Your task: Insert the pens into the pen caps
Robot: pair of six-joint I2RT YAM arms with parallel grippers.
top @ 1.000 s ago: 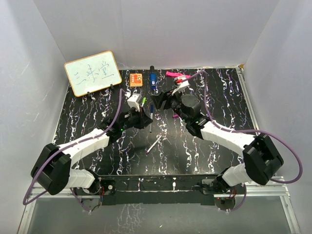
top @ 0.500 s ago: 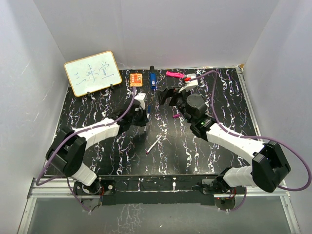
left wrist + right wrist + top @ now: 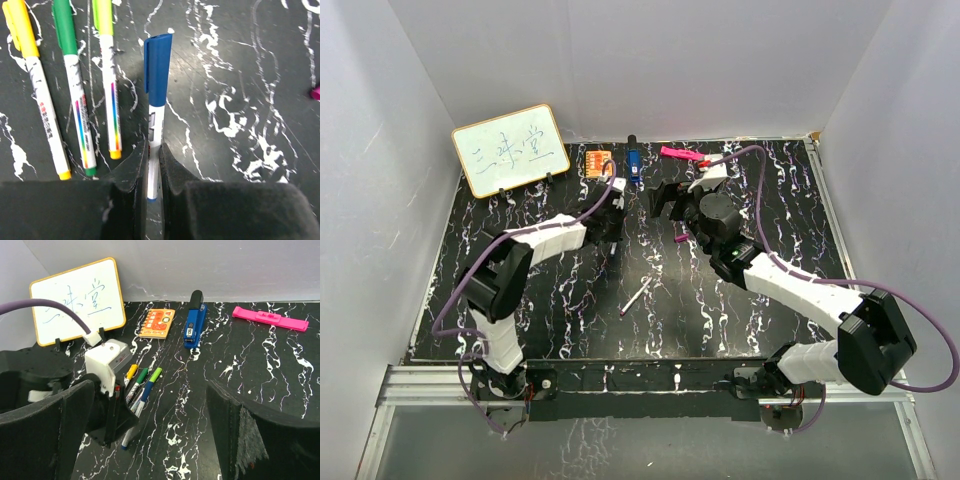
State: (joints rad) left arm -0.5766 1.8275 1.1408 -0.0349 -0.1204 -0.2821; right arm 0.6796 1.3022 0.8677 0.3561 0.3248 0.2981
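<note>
The left hand (image 3: 152, 160) is closed narrow on the white barrel of the blue-capped pen (image 3: 155, 120), gripping near its small blue tail end, with the cap pointing away from the wrist. Whether that pen rests on the desk (image 3: 240, 60) or hangs just above it cannot be told. Just beside it lie three capped pens (image 3: 80, 120) in a row, with yellow, dark green and light green caps; the tops of the caps are cut off by the upper border of the left wrist view. A magenta speck at that view's right border is mostly out of frame. From above, a small purple-pink cap (image 3: 682, 238) lies on the desk close under the right arm, too small to make out in detail. A fourth pen (image 3: 637, 297) lies alone nearer the arm bases, well apart from the others, and whether it wears a cap cannot be seen. The right hand (image 3: 150, 390) is spread wide and holds nothing; its dark fingers fill the lower corners of its own view and are cut off there. In the top view the left hand is largely hidden by its wrist and cable. Along the back stand a whiteboard (image 3: 80, 300), an orange block (image 3: 157, 322), a blue stapler (image 3: 194, 320) and a pink strip (image 3: 270, 318).
</note>
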